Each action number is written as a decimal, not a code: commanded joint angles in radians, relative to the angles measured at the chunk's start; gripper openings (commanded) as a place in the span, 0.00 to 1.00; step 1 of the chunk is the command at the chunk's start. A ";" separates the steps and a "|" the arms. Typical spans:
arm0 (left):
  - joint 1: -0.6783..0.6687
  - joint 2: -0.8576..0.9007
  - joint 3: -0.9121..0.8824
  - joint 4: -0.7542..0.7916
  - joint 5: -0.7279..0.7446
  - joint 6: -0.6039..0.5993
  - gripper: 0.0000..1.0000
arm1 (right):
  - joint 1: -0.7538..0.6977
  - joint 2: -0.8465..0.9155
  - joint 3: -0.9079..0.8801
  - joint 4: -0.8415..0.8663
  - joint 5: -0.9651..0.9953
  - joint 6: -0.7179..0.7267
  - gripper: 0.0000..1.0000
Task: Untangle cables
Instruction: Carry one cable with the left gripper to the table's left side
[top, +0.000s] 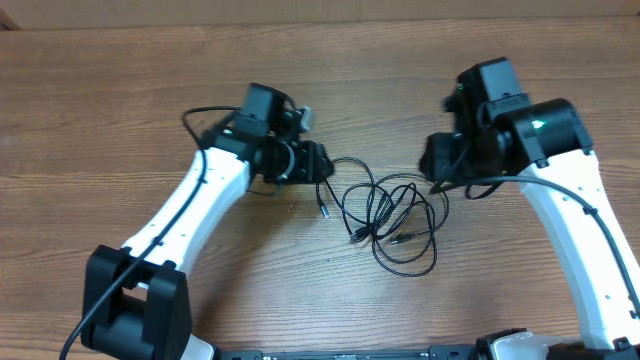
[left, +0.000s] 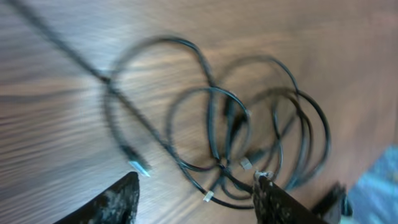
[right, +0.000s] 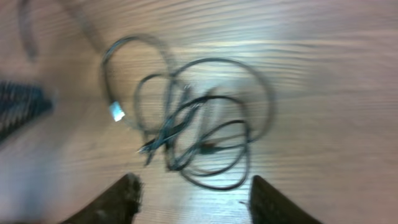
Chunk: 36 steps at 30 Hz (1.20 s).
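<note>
Wood-grain table (top: 100, 120): brown, matte, with a soft glare in both wrist views. Nearest us, the white-shelled left arm (top: 200, 215) and right arm (top: 585, 235) reach away from the near edge, black at the joints.

Next out, the cables (top: 390, 215) lie flat on the table between the two arms, with nothing lifting them. They are thin, round, limp black cords in overlapping loops of unequal size. Several crossings bunch near the middle. Small plug tips (top: 323, 212) poke out on the left side of the heap, and one looks pale in the wrist views. We cannot count the cords for certain.

Beyond that, the left hand (top: 318, 163) sits just beside the heap's left strand, its fingers (left: 121, 202) apart with nothing between them. The right hand (top: 435, 160) is at the heap's right edge, its fingers (right: 121, 199) likewise apart and empty. We cannot tell whether either touches a cord.

Judgement: the tangle is unresolved, and we read this step as choosing a hold. The next move calls for the left hand alone to pinch a cord, ideally near a free tip. It should then draw outward slowly so the loops slide rather than cinch.
</note>
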<state>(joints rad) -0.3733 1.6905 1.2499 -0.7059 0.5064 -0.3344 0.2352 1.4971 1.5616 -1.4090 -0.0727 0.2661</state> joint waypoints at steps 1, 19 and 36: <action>-0.113 -0.019 -0.004 -0.001 0.035 0.128 0.61 | -0.086 -0.002 -0.004 -0.008 0.095 0.101 0.59; -0.285 0.092 0.154 0.008 -0.009 0.234 0.04 | -0.399 -0.002 -0.004 -0.066 -0.042 -0.010 0.87; 0.027 -0.304 1.007 -0.230 -0.407 0.233 0.04 | -0.399 -0.002 -0.004 -0.066 -0.042 -0.013 0.86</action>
<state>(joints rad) -0.3656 1.4353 2.2391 -0.9199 0.3138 -0.0982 -0.1623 1.4971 1.5612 -1.4780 -0.1078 0.2607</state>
